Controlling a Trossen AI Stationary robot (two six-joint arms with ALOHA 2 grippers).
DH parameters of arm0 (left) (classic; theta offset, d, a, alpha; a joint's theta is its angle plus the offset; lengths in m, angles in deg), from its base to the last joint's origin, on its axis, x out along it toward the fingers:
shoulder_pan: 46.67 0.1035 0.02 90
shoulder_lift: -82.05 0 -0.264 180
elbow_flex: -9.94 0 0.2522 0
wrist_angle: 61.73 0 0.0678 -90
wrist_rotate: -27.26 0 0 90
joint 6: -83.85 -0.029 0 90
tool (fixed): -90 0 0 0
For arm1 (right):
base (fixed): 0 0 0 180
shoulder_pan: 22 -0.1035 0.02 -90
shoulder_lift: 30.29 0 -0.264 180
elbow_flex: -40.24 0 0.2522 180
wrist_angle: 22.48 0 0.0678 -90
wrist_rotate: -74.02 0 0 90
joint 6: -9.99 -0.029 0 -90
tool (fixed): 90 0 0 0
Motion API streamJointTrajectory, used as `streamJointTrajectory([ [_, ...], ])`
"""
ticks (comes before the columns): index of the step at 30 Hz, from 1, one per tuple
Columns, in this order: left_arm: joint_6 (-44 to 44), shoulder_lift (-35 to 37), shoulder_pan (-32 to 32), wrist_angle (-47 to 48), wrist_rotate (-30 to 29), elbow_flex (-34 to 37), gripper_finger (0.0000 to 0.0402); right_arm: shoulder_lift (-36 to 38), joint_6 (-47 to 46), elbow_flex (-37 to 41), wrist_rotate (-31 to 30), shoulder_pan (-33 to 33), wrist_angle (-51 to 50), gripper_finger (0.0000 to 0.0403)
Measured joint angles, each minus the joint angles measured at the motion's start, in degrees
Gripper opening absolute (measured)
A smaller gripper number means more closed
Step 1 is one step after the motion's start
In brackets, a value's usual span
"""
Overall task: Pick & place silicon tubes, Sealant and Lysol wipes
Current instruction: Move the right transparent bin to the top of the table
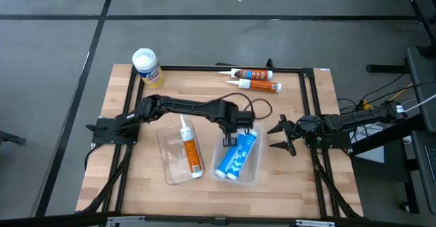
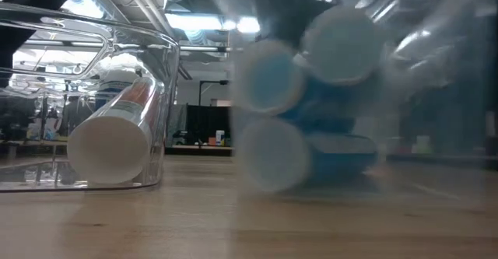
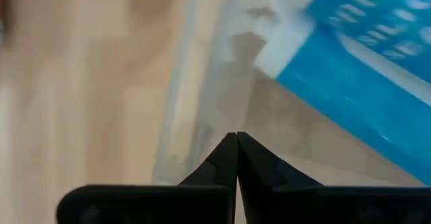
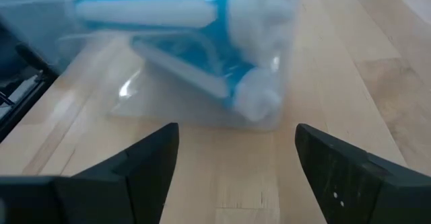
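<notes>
While the left gripper [image 1: 229,140], fingers pressed together on the rim, hangs at the clear bin [image 1: 253,176] of blue silicone tubes [image 1: 238,155] (apparently sorted by colour), the Lysol wipes [image 1: 146,67] stand upright at the tabletop's [image 1: 293,186] far corner, well apart. Beside the bin, the right gripper [image 1: 283,135] waits, spread wide.

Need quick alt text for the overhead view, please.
The left gripper, shut, sits at the clear bin holding blue tubes. The right gripper waits open beside it; the Lysol wipes stand at the table's far-left corner.
</notes>
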Motion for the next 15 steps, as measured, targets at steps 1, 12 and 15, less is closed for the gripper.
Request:
streamJointTrajectory([
  [1, 0.0, 0.0, 0.5, 0.8, -0.8, 0.0, 0.0001, 0.0, 0.0, 0.0, 0.0, 0.0, 0.0, 0.0298],
  [12, -0.9, 0.0, 5.3, 5.8, -6.6, 0.0, 0.0002, 0.0, 0.0, 0.0, 0.0, 0.0, 0.0, 0.0298],
  [15, -0.9, 0.0, 6.9, 6.4, -9.1, 0.0, 0.0001, 0.0, 0.0, 0.0, 0.0, 0.0, 0.0, 0.0298],
])
